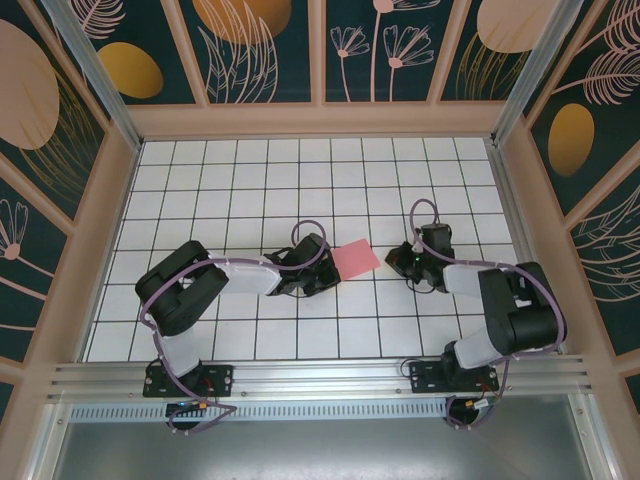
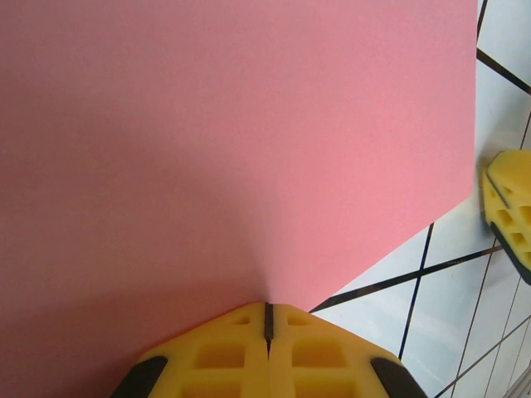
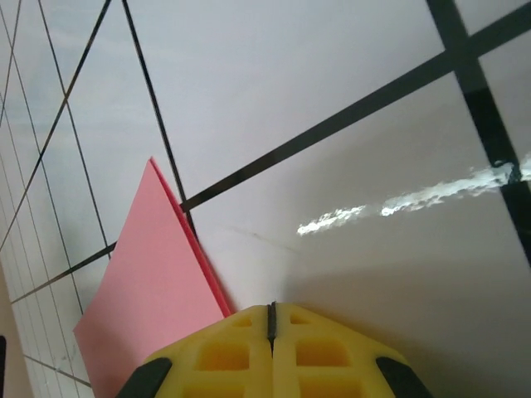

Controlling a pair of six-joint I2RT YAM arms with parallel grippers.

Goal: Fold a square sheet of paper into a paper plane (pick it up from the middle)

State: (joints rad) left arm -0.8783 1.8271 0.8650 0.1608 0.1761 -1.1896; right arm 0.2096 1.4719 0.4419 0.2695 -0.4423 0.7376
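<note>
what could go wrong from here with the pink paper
1. The left arm's yellow fingers are shut on one small spot of the thin salmon-pink square sheet of paper, which puckers there. A pull may crumple or tear it.
2. The right arm's yellow fingers are shut beside the sheet and do not seem to hold it, so it may swing or slide on the white gridded table and fold crooked.

The worktop [image 1: 250, 180] was white, with a grid of thin black lines. A pale wooden border [image 1: 320, 120] ran along its far edge, with dark panels of painted flowers [image 1: 265, 50] above it. A metal rail [image 1: 320, 375] lay along the near edge.
</note>
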